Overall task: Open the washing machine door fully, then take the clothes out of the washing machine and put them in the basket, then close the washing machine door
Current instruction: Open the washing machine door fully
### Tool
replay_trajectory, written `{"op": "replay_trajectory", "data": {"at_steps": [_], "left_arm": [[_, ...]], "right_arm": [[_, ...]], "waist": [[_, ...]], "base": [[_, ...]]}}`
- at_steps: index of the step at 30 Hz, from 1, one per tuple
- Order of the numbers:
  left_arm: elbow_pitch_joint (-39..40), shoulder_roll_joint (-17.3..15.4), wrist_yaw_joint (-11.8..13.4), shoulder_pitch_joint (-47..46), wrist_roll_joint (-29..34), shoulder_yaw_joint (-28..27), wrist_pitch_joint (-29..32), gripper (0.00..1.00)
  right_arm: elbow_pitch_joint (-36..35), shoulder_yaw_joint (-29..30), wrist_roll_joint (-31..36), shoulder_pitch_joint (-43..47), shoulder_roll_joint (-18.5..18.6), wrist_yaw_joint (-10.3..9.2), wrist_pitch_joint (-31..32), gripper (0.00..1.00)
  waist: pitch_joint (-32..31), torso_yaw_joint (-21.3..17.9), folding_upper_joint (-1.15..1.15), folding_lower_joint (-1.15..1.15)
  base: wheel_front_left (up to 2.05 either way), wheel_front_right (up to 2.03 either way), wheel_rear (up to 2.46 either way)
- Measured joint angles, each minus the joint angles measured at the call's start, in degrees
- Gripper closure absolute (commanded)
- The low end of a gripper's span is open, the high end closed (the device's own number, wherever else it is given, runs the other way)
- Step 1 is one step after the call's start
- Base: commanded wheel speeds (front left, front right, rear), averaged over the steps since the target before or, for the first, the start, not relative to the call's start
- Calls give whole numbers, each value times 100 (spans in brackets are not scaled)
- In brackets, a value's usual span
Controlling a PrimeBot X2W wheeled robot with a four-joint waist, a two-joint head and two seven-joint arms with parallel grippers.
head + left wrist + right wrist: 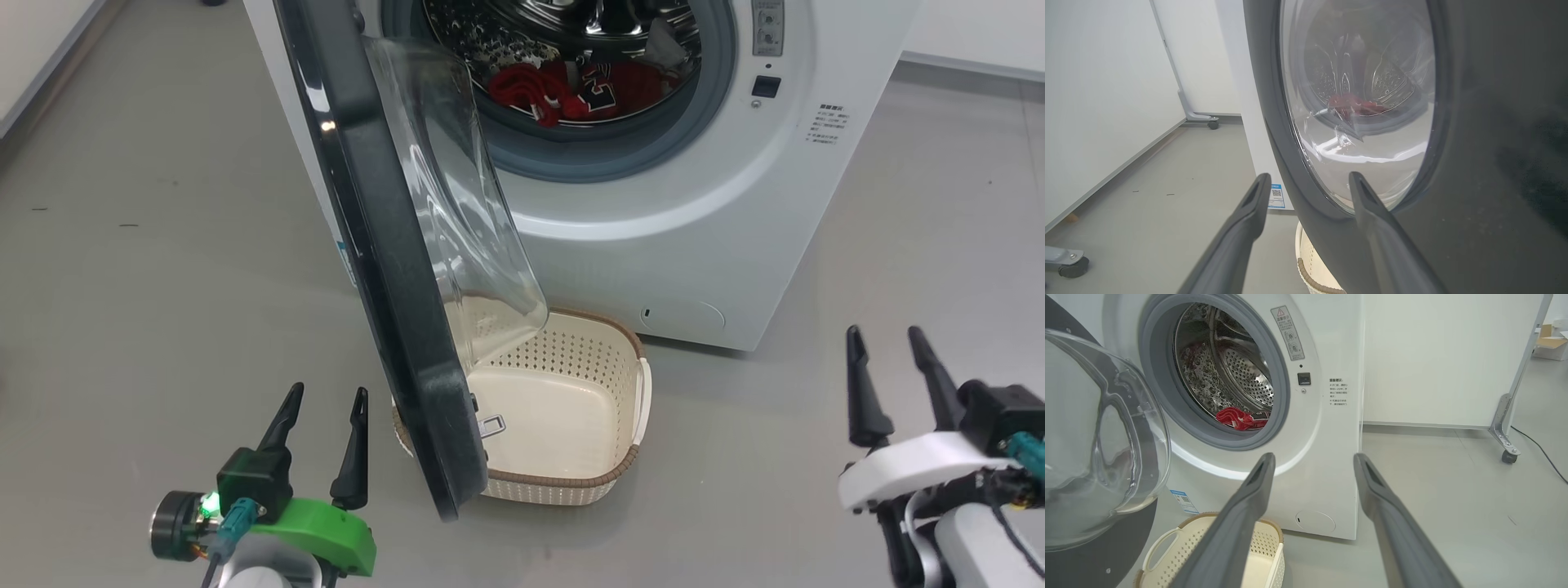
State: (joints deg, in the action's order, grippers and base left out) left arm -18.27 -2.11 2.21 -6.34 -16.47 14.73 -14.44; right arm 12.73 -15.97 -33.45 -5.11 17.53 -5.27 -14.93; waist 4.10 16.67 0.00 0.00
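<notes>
Left tool (329, 389) and right tool (883, 330) hang spread and empty; clothes (563, 90) lie in the drum (604, 20); the door (384, 269), only part open, overhangs the basket (571, 359), so a reach inside may knock it
</notes>
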Motion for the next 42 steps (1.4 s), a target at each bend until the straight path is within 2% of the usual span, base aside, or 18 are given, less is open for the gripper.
{"op": "replay_trajectory", "data": {"at_steps": [13,35,42], "left_arm": [[-91,-1,0,90,0,-10,0,0],[-157,-1,-9,137,0,-13,0,0],[-162,-1,-9,142,-1,-2,0,0]], "right_arm": [[-283,18,634,922,-682,-52,1,0],[-417,444,1196,1101,-996,-32,1,0],[-416,557,1262,1149,-1059,67,1,0]], "waist": [[-170,22,0,0],[-199,-6,0,0],[-193,6,0,0]], "base": [[0,0,0],[0,0,0],[0,0,0]]}}
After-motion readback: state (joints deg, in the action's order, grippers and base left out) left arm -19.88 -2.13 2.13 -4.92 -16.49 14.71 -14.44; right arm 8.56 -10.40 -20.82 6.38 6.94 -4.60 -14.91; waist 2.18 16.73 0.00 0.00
